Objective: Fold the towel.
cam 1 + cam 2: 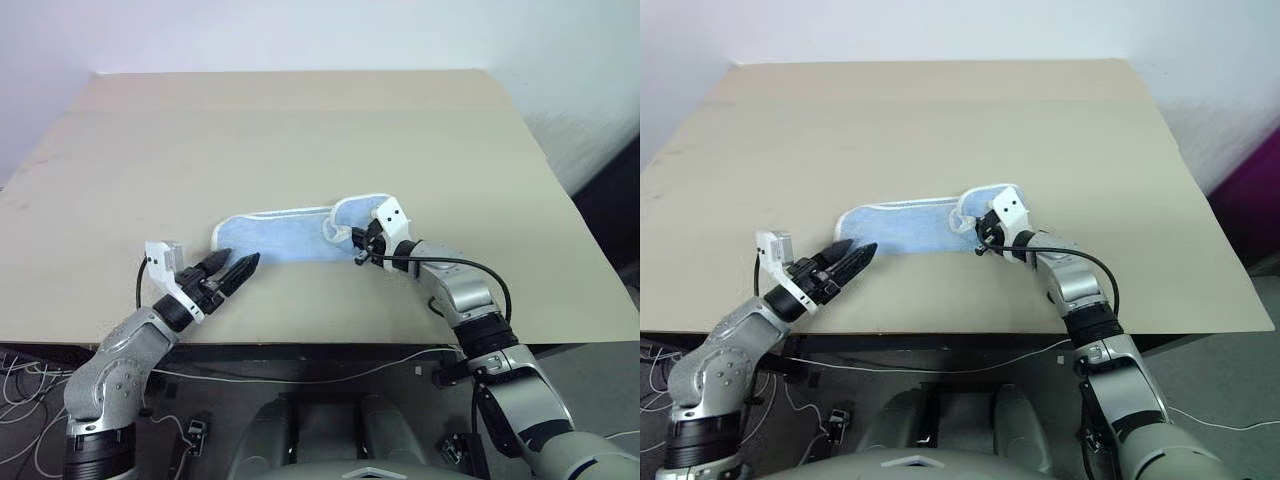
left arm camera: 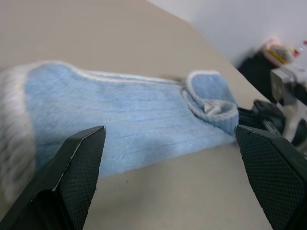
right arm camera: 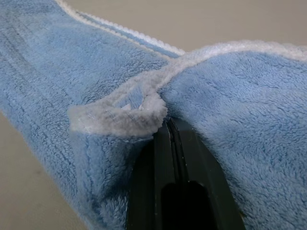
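While the towel is lying as a long, narrow light blue band across the near middle of the table, we are working at both of its ends. Its white stitched edging is showing along the far side and curling round each end.

Our right gripper is sitting at the towel's right end, where the cloth is bunching up into a raised, rumpled fold. From the right wrist view the two black fingers are pressing flat against each other, and their tips are disappearing under a curl of white edging, with blue terry cloth draping over them on both sides. We are reading that as a clenched grip on the towel's right end, though the pinch itself is lying hidden beneath the cloth.

Our left gripper is hovering just beside the towel's left end, pointing across toward the right, and is touching nothing. In the left wrist view its fingers are standing far apart, released and empty, and between them we are seeing the towel stretching away along the table toward the right gripper at the far end.

A black cable is looping over our right forearm.
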